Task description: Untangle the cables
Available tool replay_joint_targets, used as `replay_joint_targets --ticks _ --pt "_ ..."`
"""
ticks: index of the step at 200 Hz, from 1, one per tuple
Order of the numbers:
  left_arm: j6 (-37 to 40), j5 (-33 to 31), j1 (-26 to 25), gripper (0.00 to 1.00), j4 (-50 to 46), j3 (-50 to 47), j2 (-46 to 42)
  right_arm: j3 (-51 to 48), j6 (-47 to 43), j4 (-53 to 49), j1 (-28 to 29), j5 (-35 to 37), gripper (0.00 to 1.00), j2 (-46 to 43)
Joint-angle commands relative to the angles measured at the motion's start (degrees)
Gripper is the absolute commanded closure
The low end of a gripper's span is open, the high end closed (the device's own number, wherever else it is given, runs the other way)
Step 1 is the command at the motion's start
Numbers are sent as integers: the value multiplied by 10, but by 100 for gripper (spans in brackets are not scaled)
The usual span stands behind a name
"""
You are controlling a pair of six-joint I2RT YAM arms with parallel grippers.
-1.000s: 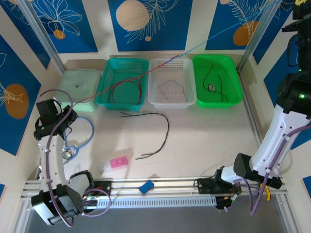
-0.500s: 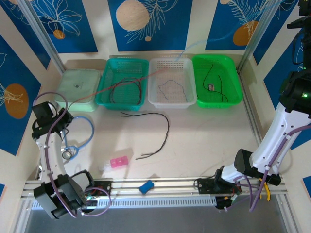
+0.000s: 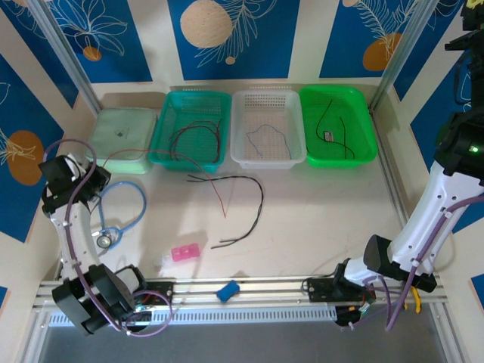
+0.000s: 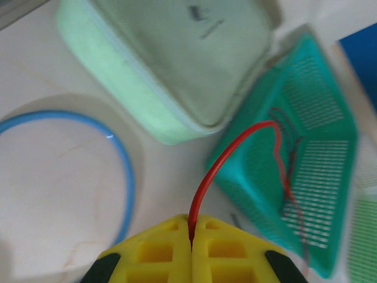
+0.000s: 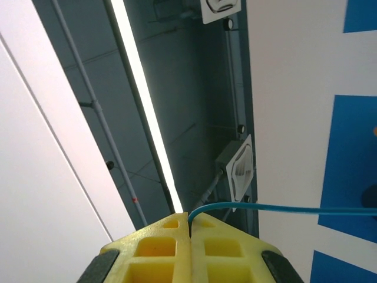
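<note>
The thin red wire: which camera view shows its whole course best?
The top external view: the thin red wire runs from the left gripper over the teal plastic basket to the table. The left wrist view gives its clamped end; the right wrist view gives a thin blue wire.

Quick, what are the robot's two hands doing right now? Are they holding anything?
Left hand: closed, pinching the red cable.
Right hand: closed, pinching the thin blue cable.
</note>
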Motion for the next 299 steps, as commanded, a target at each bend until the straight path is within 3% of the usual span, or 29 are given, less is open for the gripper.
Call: replay_joint_targets --ticks 1,27,55,100,123,208,299 --pt "-40 69 -17 100 -4 57 -15 -16 -11 -2 2 -26 100 -18" --pt "-114 85 -42 100 60 56 -31 -49 -39 -12 24 -48 100 -30" --pt "-159 25 -98 100 121 63 -67 -78 -72 -18 75 -52 100 -32" --pt "-124 -15 -188 100 68 222 -22 -70 -130 -23 184 -24 100 -3" --pt "-126 -15 -199 100 57 317 11 -86 -140 -20 215 -13 100 -3" --pt "-169 -21 -256 100 168 543 150 -146 -156 -13 221 -3 100 -32" --pt "-165 -34 -304 100 169 739 254 -225 -157 6 218 -1 100 -67"
